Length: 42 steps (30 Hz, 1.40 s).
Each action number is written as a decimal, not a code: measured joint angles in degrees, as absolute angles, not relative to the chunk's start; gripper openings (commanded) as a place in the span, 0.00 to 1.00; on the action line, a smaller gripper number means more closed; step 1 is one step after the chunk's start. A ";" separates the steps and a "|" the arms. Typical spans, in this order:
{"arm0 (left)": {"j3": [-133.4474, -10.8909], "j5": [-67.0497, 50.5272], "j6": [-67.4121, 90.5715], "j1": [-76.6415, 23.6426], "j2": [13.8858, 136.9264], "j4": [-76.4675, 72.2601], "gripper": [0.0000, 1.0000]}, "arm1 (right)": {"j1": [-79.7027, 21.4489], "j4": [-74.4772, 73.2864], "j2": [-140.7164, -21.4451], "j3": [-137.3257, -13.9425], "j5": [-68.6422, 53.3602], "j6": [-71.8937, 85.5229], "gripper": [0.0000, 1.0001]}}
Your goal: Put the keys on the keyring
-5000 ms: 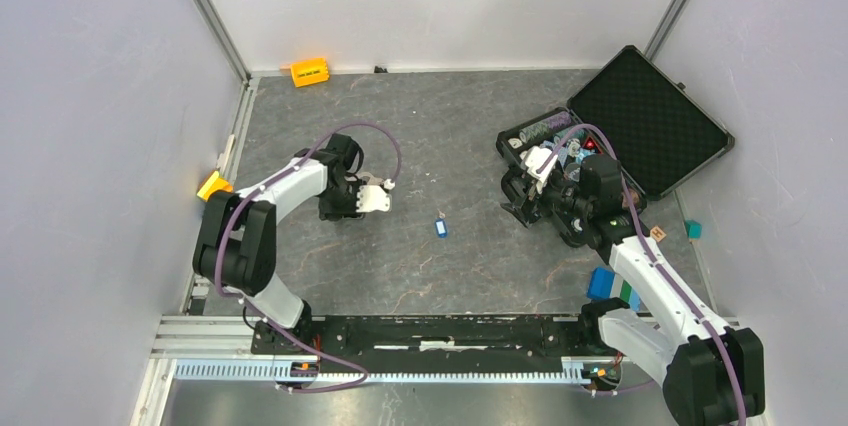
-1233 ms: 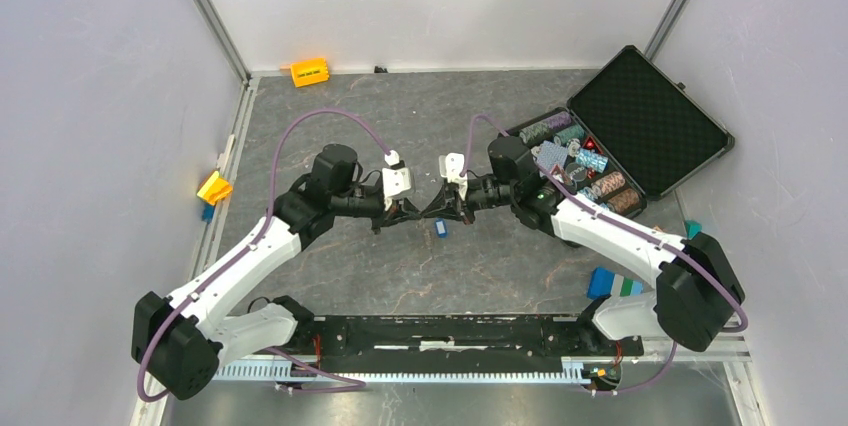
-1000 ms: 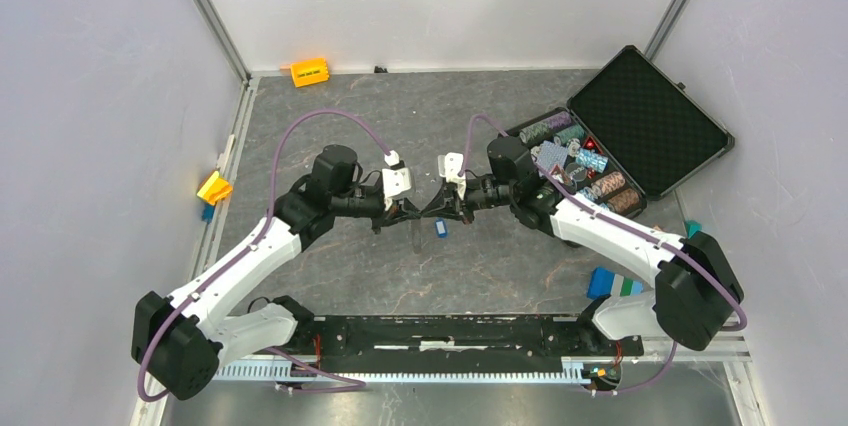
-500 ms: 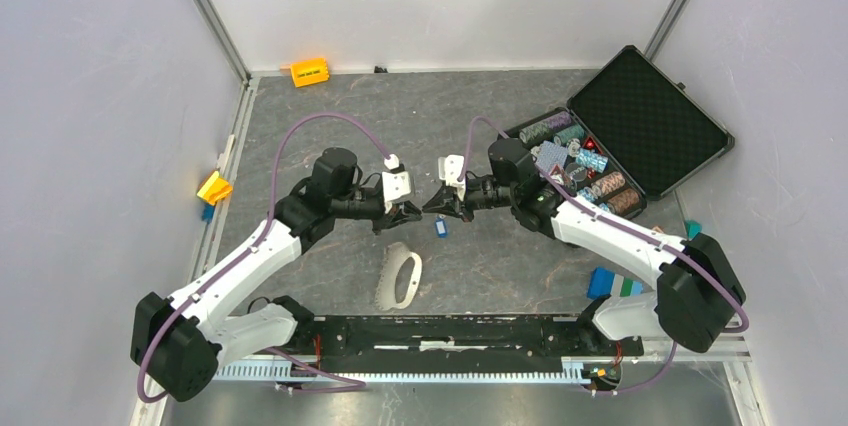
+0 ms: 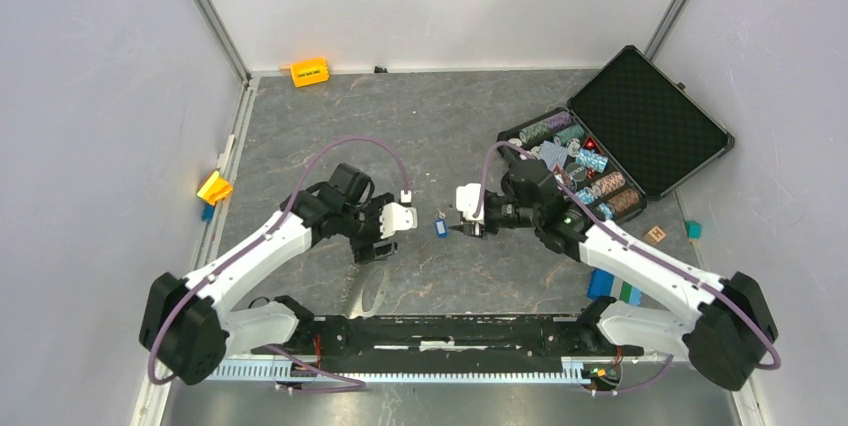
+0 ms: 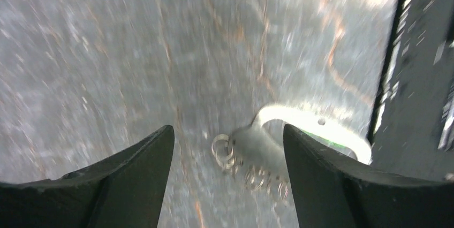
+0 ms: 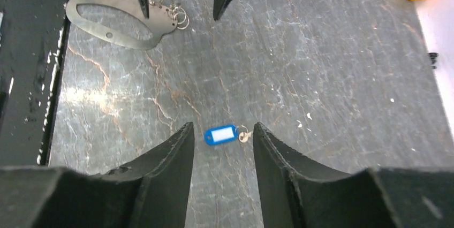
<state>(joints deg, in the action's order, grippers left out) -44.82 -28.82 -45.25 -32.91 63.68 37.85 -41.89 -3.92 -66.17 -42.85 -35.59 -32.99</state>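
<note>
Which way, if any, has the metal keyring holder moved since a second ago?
Yes. The keyring holder went from beside the blue key tag toward the near edge, and now lies by the black base rail.

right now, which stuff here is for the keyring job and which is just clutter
For the job:
- blue-tagged key, on the table between the arms
- keyring clip with its rings, lying loose near the base rail

Just lying about:
- orange block
- open chip case
- yellow piece
- coloured blocks
</note>
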 measured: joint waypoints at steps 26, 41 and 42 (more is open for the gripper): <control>-53.74 -11.16 -51.62 -32.93 91.70 46.74 0.34 | -41.52 -8.27 -62.02 -36.82 -32.99 -40.73 0.49; -55.13 -13.85 -47.97 -32.84 91.22 48.95 0.02 | -41.52 -8.47 -62.13 -36.82 -32.93 -41.04 0.48; -55.13 -14.22 -47.11 -32.82 89.76 48.97 0.02 | -41.52 -8.47 -62.15 -36.82 -32.93 -41.04 0.48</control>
